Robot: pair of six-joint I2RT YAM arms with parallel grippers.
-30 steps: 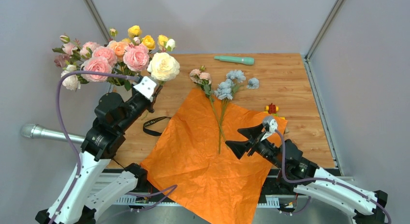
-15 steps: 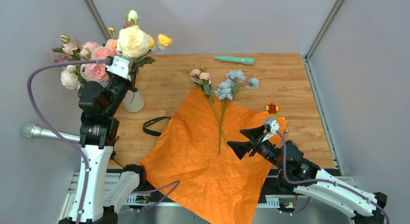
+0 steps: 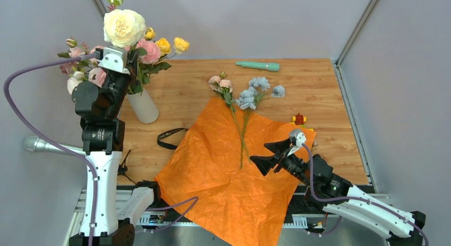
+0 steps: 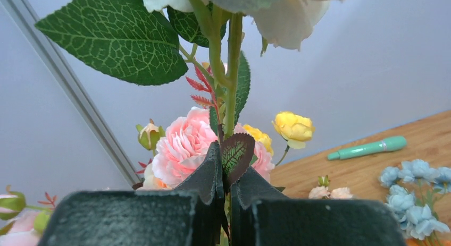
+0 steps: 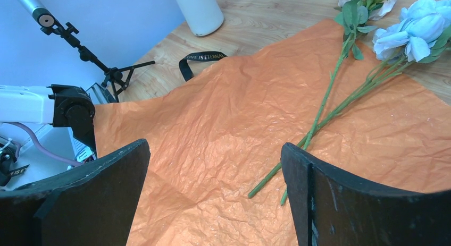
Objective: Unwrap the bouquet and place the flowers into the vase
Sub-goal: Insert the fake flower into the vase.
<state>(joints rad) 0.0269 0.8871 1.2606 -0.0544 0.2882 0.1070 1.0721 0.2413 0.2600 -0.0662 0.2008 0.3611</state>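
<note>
From my screens the wooden surface [image 3: 319, 81] fills the middle of the view, and the orange paper [image 3: 228, 171] lies opened flat across its near middle, so I judge the unwrapping done. At the far left stands the vase [image 3: 142, 105], upright, with a bunch of pink, yellow and white flowers [image 3: 154, 48] spreading above it. My left arm reaches up over that bunch, and the left pincer [image 4: 227, 177] is pressed together on the green stem of a big white rose [image 3: 124, 27]. The stem runs upright through the jaws, bloom on top. What the next move turns on: the vase sits below the pincer and a little to its right, so the rose wants a straight drop along its own stem. Its lower end is hidden behind the arm, and I cannot tell whether it has entered the mouth. Two loose stems [image 3: 242, 134] remain on the paper, blooms far and cut ends near, just ahead of the right pincer [image 5: 215, 166], which is spread wide and holds nothing. A black strap [image 3: 170, 137] lies beside the paper.
</note>
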